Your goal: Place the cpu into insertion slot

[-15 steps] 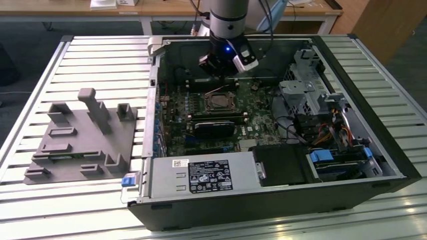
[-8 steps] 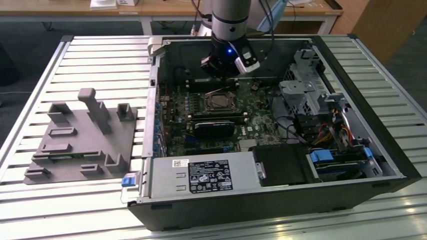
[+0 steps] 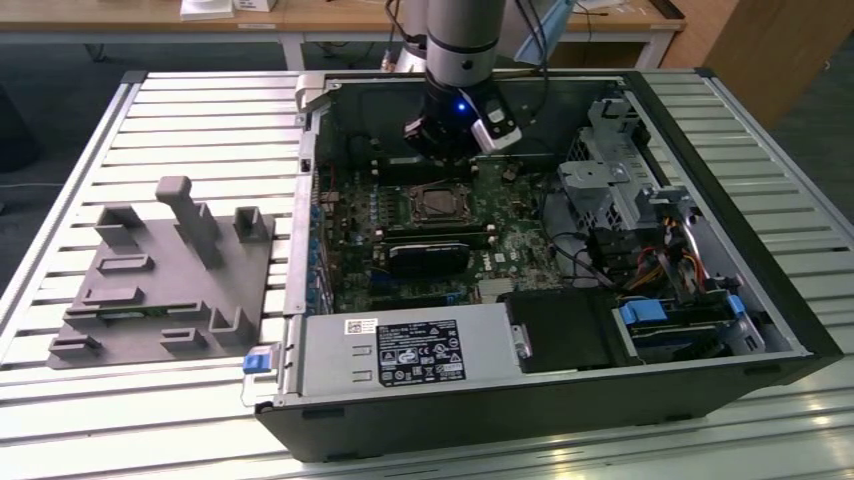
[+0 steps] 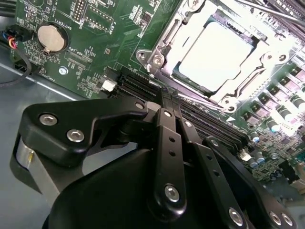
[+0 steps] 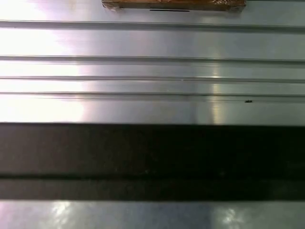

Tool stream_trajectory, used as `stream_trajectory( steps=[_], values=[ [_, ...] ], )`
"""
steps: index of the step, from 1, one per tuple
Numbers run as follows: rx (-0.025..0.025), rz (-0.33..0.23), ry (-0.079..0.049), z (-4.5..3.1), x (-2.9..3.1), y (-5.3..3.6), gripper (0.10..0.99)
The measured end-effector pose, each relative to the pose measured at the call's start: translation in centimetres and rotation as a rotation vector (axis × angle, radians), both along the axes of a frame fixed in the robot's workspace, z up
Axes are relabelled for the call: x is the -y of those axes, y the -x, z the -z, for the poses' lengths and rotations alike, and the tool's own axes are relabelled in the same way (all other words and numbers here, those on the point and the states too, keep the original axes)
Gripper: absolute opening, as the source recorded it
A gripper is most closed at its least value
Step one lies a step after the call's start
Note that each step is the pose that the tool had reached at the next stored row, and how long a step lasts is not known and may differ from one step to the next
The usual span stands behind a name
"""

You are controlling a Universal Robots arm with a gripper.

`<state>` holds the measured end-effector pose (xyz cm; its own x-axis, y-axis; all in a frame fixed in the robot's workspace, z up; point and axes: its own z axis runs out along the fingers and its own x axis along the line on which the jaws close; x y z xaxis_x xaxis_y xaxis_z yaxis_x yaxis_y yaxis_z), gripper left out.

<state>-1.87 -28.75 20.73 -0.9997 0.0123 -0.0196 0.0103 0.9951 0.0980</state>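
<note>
An open computer case (image 3: 747, 330) lies on a slatted metal worktop (image 3: 200, 120), with a grey plastic fixture (image 3: 160, 280) right beside it toward the exterior view's left. Inside, the green board (image 3: 400, 215) is crowded: a black card (image 3: 427, 255) sits just beside the insertion slot (image 3: 437, 203), a drive cage (image 3: 607, 190) and cable bundles stand toward the exterior view's right, and a power supply (image 3: 400, 355) fills the near corner. In the second wrist view the cpu (image 4: 221, 55) lies flat in the insertion slot (image 4: 209, 52), face up, its edges square with the metal bracket. The tool (image 3: 447, 140) hangs above the board near the slot; it is closed.
</note>
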Motion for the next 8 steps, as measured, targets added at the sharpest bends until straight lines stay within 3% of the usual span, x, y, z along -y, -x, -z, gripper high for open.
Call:
stream_trajectory(
  steps=[8],
  values=[
    [-0.0017, 0.000, 0.015, 0.35, 0.00, -0.24, 0.106]
  ],
)
